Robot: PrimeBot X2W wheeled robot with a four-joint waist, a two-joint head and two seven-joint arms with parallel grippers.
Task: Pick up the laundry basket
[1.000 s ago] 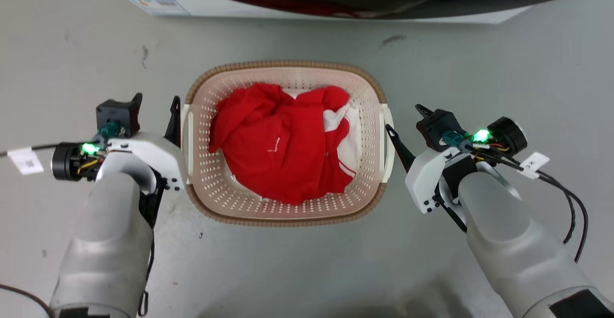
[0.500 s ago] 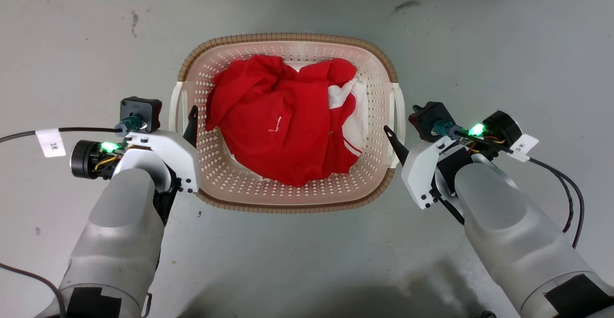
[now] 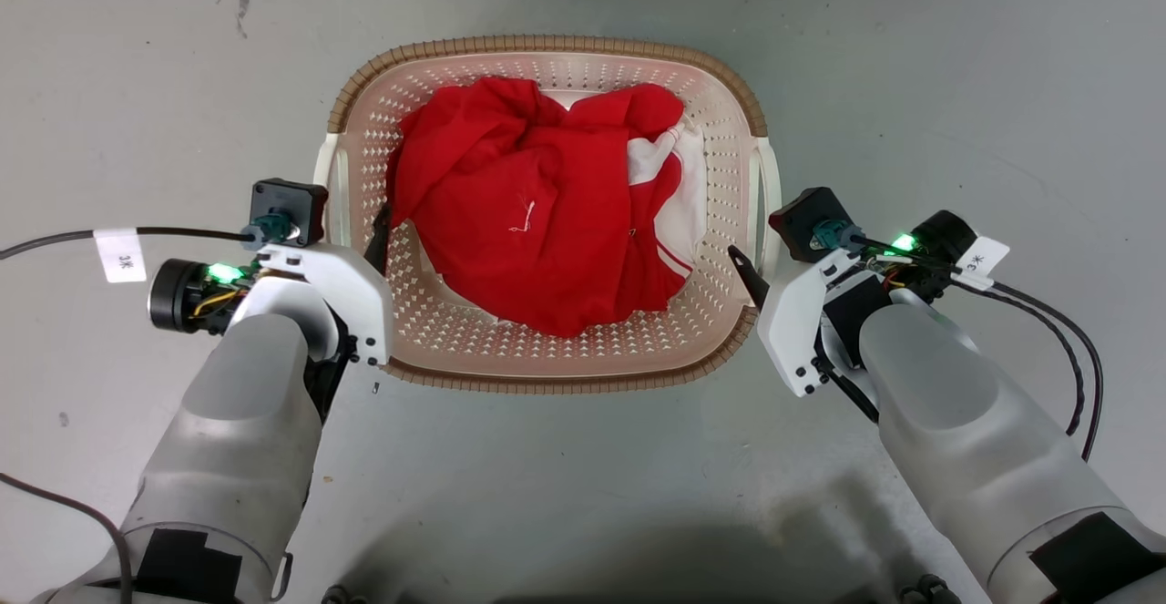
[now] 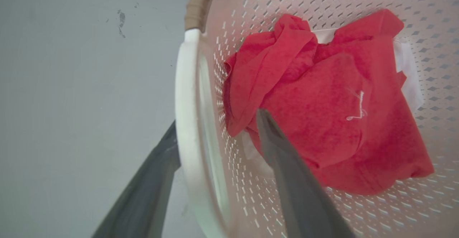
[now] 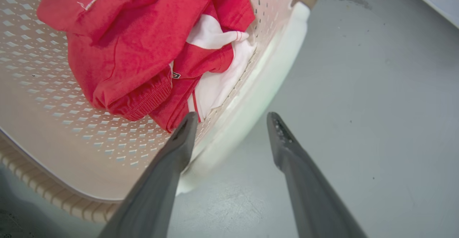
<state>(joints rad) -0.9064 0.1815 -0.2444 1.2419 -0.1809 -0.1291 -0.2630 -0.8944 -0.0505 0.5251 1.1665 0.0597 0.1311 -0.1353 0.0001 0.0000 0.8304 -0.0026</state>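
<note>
- A black cable [image 3: 55,241] trails over the grey floor [image 3: 137,85] far left; otherwise that side is open room.
- The left gripper [image 4: 217,119] stands wide open astride the basket's white left handle [image 4: 186,98]. One finger [image 4: 150,187] is outside over the floor. The other [image 4: 287,166] is inside, its tip by the red clothing [image 3: 537,230]. It has hold of nothing.
- The laundry basket [image 3: 547,44] sits in the middle between both arms, with bare floor past every edge of its brown rim. A white cloth [image 3: 692,203] lies beside the red, against the right wall.
- The right gripper [image 5: 232,116] is also spread and grasping nothing, and the white right handle [image 5: 283,47] runs towards the gap between its fingers. One finger is over the holed wall, the other over the floor.
- Further right, beyond the arm's looping cables [image 3: 1084,376], the floor is open.
</note>
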